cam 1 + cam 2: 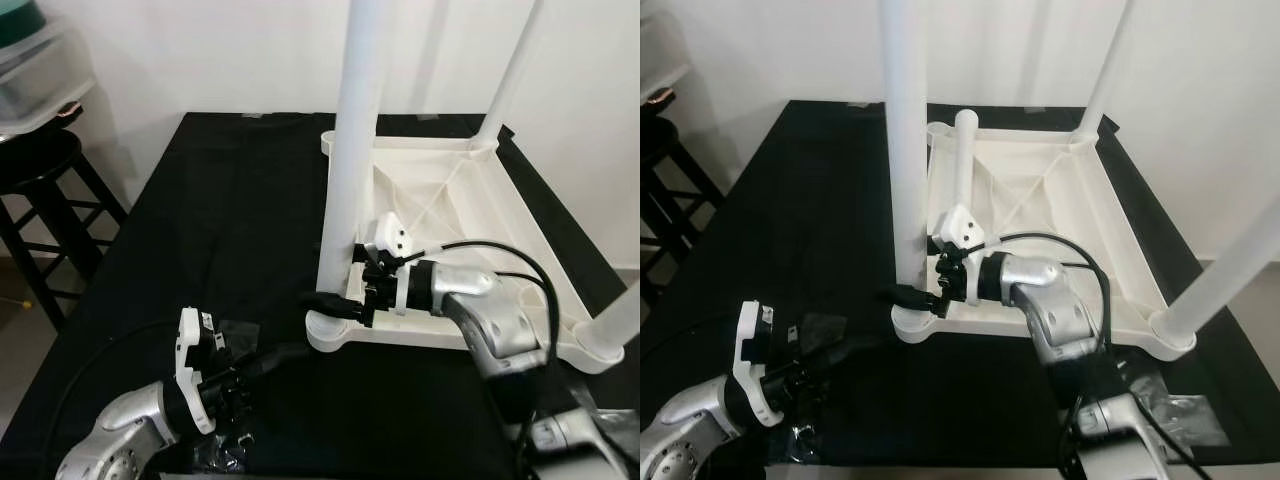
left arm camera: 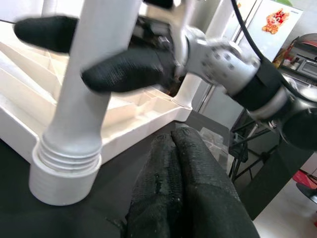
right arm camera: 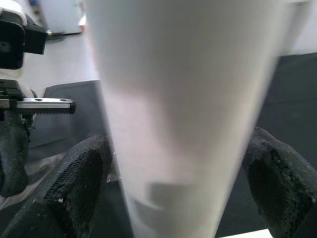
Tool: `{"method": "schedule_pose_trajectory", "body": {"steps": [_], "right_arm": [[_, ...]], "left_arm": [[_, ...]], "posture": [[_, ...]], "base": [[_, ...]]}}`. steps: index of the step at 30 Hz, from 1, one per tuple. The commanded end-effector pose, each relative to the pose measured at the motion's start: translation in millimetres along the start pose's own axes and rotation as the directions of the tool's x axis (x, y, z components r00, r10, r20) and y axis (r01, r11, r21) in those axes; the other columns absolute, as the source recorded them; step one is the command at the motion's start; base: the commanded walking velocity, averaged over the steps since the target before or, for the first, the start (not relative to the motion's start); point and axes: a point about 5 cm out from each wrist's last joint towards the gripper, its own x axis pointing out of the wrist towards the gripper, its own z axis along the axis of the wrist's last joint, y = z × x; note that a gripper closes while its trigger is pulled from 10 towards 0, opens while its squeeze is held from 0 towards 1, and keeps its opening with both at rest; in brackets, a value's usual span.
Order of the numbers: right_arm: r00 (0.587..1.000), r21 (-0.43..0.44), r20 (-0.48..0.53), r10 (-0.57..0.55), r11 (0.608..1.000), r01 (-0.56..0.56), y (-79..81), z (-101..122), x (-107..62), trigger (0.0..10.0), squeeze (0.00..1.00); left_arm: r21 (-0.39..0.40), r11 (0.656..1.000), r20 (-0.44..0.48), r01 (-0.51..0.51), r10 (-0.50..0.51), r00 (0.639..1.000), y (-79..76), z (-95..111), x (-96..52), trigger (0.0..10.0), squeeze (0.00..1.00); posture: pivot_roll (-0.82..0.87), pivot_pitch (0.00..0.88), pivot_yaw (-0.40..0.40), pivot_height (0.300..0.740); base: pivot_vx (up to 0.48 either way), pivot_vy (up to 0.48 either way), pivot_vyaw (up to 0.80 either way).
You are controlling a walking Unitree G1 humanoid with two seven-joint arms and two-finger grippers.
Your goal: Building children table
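Note:
The white children's table top (image 1: 470, 220) lies upside down on a black-covered table (image 1: 220, 200). White legs stand up from its corners. The near-left leg (image 1: 355, 120) stands in a threaded socket (image 2: 69, 153). My right gripper (image 1: 335, 300) is shut on this leg just above the socket, one black finger on each side of it (image 3: 79, 183). The leg (image 3: 183, 99) looks blurred in the right wrist view. My left gripper (image 1: 270, 360) hangs low over the cloth, in front of and left of that corner. It is shut with nothing in it, and its fingers (image 2: 173, 148) point at the socket.
A black stool (image 1: 45, 180) stands off the table's left side, below plastic storage boxes (image 1: 35, 70). Clear plastic bags lie on the cloth by my left gripper (image 1: 235, 335) and at the front right (image 1: 1180, 415). A white wall runs behind.

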Motion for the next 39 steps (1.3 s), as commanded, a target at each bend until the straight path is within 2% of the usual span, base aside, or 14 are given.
{"method": "schedule_pose_trajectory", "body": {"steps": [1, 5, 6, 7, 23, 25, 27, 28, 30, 31, 33, 34, 36, 39], "right_arm": [[0.999, -0.015, 0.012, 0.03, 0.999, -0.029, -3.7, 2.1, -1.0, 10.0, 0.0], [0.997, -0.012, 0.021, 0.071, 0.997, -0.071, -15.4, 8.9, 1.8, 9.5, 0.0], [0.996, -0.015, 0.028, 0.087, 0.996, -0.087, -18.6, 10.6, 2.2, 0.7, 0.0], [0.995, -0.014, 0.032, 0.096, 0.995, -0.096, -21.1, 11.9, 2.4, 0.0, 0.0], [0.988, -0.039, 0.036, 0.153, 0.988, -0.152, -18.0, 7.0, -3.6, 0.0, 0.0], [0.999, -0.061, 0.015, 0.044, 0.997, -0.043, -15.8, 2.1, -2.2, 0.0, 0.0], [0.98, -0.013, 0.008, -0.201, 0.979, 0.201, -8.2, -8.2, 5.6, 0.0, 0.0], [0.863, 0.073, -0.012, -0.505, 0.86, 0.505, -5.6, -20.2, 11.3, 0.0, 0.0], [0.863, 0.073, -0.012, -0.505, 0.86, 0.505, -5.6, -20.2, 11.3, 0.0, 0.0], [0.723, 0.127, -0.058, -0.688, 0.713, 0.689, -3.4, -29.4, 10.3, 0.0, 0.0], [0.723, 0.127, -0.058, -0.688, 0.713, 0.689, -3.4, -29.4, 10.3, 0.0, 0.0], [0.691, 0.093, -0.116, -0.714, 0.685, 0.723, 18.4, -46.7, 14.7, 0.0, 0.0], [0.7, 0.07, -0.123, -0.703, 0.697, 0.713, 26.6, -49.3, 19.2, 0.0, 0.0], [0.773, 0.044, -0.123, -0.622, 0.775, 0.63, 34.1, -51.1, 27.9, 0.0, 0.0]], "left_arm": [[-0.004, 1.0, -0.015, 0.002, -0.002, 1.0, -2.8, -2.5, 0.0, 10.0, 0.0], [-0.007, 1.0, -0.018, 0.001, -0.002, 1.0, -7.0, -2.5, -1.2, 10.0, 0.0], [-0.008, 1.0, -0.019, 0.0, 0.0, 1.0, -8.2, -2.5, -1.6, 10.0, 0.0], [-0.009, 1.0, -0.02, -0.001, 0.001, 1.0, -9.4, -2.6, -2.3, 10.0, 0.0], [-0.019, 1.0, -0.023, 0.0, -0.001, 1.0, -12.0, -3.2, -2.8, 10.0, 0.0], [-0.02, 1.0, -0.023, 0.0, 0.0, 1.0, -11.8, -3.5, -2.4, 10.0, 0.0], [-0.019, 1.0, -0.023, -0.001, 0.0, 1.0, -11.4, -3.7, -2.8, 10.0, 0.0], [-0.017, 1.0, -0.023, -0.002, 0.001, 1.0, -10.9, -3.3, -3.6, 10.0, 0.0], [-0.017, 1.0, -0.023, -0.002, 0.001, 1.0, -10.9, -3.3, -3.6, 10.0, 0.0], [-0.016, 1.0, -0.022, -0.003, 0.002, 1.0, -10.1, -2.6, -4.4, 10.0, 0.0], [-0.016, 1.0, -0.022, -0.003, 0.002, 1.0, -10.1, -2.6, -4.4, 10.0, 0.0], [-0.017, 1.0, -0.02, -0.003, 0.002, 1.0, -9.1, -1.3, -5.3, 10.0, 0.0], [-0.019, 1.0, -0.024, 0.0, -0.001, 1.0, -6.2, -1.0, -6.0, 10.0, 0.0], [-0.023, 1.0, -0.032, 0.01, -0.01, 0.999, -2.3, -0.8, -5.4, 10.0, 0.0]], "posture": [[0.01, 0.074, -0.03, 0.74], [0.03, 0.093, -0.036, 0.74], [0.03, 0.095, -0.037, 0.74], [0.04, 0.099, -0.037, 0.74], [0.01, 0.099, -0.024, 0.74], [-0.01, 0.093, -0.031, 0.74], [-0.01, 0.092, -0.046, 0.74], [-0.02, 0.094, -0.045, 0.74], [-0.02, 0.094, -0.045, 0.74], [-0.03, 0.096, -0.04, 0.74], [-0.03, 0.096, -0.04, 0.74], [-0.04, 0.104, -0.012, 0.74], [-0.06, 0.079, 0.024, 0.74], [-0.05, 0.077, 0.012, 0.74]], "base": [[0.0, 0.0, 0.0], [0.0, 0.0, 0.0], [0.0, 0.0, 0.0], [0.0, 0.0, 0.0], [0.0, 0.0, 0.0], [0.0, 0.0, 0.0], [0.0, 0.0, 0.0], [0.0, 0.0, 0.0], [0.0, 0.0, 0.0], [0.0, 0.0, 0.0], [0.0, 0.0, 0.0], [0.0, 0.0, 0.0], [0.0, 0.0, 0.0], [0.0, 0.0, 0.0]]}}
